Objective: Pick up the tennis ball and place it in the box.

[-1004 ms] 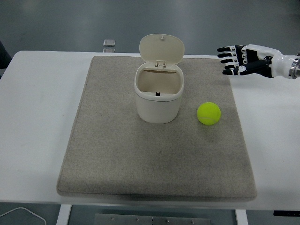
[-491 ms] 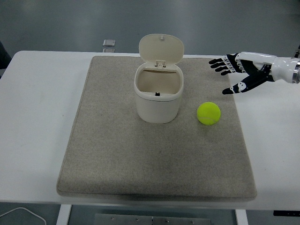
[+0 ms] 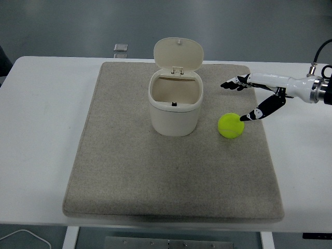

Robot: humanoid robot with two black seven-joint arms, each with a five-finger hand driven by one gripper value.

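I've got the right hand reaching in from the right edge, fingers spread wide and holding nothing, thumb tip right at the top right of the tennis ball. Ball's bright yellow-green, sitting on the grey mat just right of the box, whose lid stands flipped up. Plenty of bare mat in front of both.

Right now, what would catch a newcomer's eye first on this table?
The yellow-green ball on the grey mat, just right of the box, whose lid stands open. The right hand reaches in from the right, fingers spread, thumb tip at the ball's upper right edge.
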